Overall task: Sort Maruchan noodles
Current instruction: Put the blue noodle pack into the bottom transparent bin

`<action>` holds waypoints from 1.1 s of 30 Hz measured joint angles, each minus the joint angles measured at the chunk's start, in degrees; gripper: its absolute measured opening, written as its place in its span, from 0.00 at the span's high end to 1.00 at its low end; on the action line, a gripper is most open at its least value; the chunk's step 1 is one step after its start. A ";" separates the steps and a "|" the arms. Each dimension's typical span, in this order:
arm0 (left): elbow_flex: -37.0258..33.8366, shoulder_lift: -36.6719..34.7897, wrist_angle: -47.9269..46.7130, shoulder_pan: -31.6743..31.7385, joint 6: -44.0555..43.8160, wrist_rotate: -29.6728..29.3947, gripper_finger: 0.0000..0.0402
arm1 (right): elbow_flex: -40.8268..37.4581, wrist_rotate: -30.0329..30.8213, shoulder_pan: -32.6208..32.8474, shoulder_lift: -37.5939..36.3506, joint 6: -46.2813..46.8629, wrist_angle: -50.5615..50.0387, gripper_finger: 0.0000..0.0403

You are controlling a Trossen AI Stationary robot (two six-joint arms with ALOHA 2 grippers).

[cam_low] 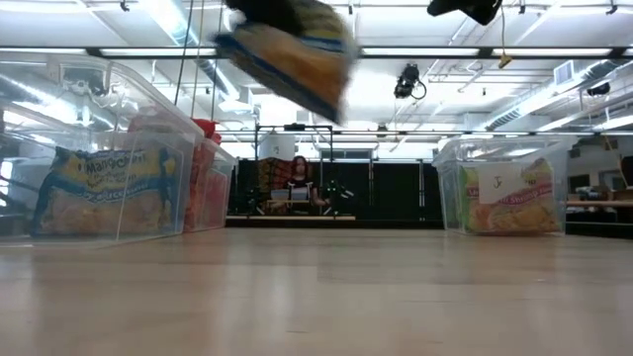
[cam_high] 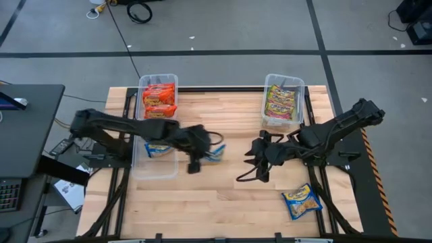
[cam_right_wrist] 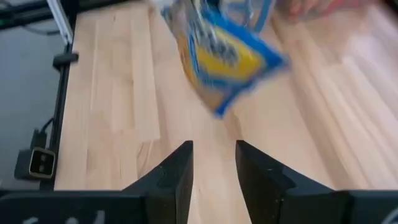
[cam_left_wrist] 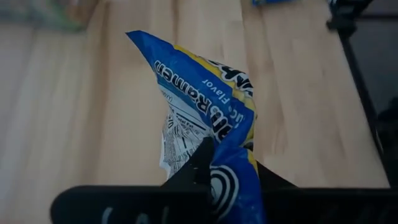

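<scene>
One blue-and-yellow ramen packet (cam_left_wrist: pixel 211 118) hangs above the tabletop (cam_high: pixel 223 202), pinched in the left gripper (cam_high: pixel 202 154) with its fingers clamped tight, just beside the blue-packet bin (cam_high: pixel 154 169). Right gripper (cam_right_wrist: pixel 213 168) (fingers partly apart, empty) hovers farther from that bin.

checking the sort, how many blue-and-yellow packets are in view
3: one crinkly blue-and-yellow plastic ramen packet held by the left gripper, one in the clear left bin, one on the table. Others may be hidden.
</scene>
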 joint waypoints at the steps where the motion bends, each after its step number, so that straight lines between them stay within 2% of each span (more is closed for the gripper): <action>1: 0.00 -2.05 -2.96 -0.37 0.24 -0.95 0.97 | 0.00 0.29 0.02 -0.36 0.02 -0.11 0.69; 7: 0.00 -13.06 -20.27 -3.24 -2.05 -7.11 0.97 | -0.04 0.33 0.06 -0.57 0.03 -1.37 0.69; 14: 0.01 -23.26 -43.48 -7.94 -14.05 -12.22 0.97 | -0.08 -0.01 0.08 -0.23 2.02 -2.12 0.69; 18: -2.22 -27.20 -48.87 -10.01 -20.51 -13.11 0.97 | -0.11 -0.06 0.10 -0.26 3.04 -2.19 0.69; 22: -8.80 -29.87 -46.16 -11.24 -21.91 -13.63 0.97 | -0.11 -0.06 0.08 -0.26 3.17 -2.12 0.69; 29: -25.26 -31.62 -23.01 -11.70 -12.23 -14.89 0.97 | -0.11 -0.20 0.06 -0.26 4.85 -2.01 0.69; 33: -33.16 -31.45 -16.78 -10.89 -9.45 -16.19 0.97 | -0.11 -1.26 0.04 -0.26 7.72 -2.01 0.69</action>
